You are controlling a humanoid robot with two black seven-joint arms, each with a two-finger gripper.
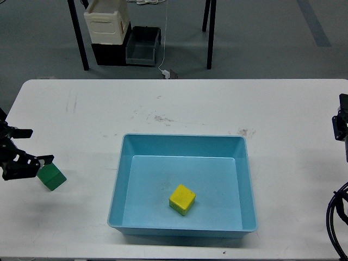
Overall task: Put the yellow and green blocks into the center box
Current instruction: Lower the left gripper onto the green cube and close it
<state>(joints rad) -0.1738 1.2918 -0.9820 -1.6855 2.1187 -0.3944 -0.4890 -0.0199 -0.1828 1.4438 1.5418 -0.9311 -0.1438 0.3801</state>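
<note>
The yellow block (182,199) lies inside the blue center box (120,179), a little in front of its middle. The green block (51,176) sits on the white table near the left edge. My left gripper (33,145) comes in from the left edge and is open, with one finger (44,160) just above the green block's top; it holds nothing. My right gripper (342,124) shows only as a dark part at the right edge, far from both blocks, and its fingers cannot be told apart.
A black cable loop (333,223) hangs at the lower right edge. Beyond the table's far edge, on the floor, stand a cream crate (106,22), a grey bin (143,46) and dark table legs (79,38).
</note>
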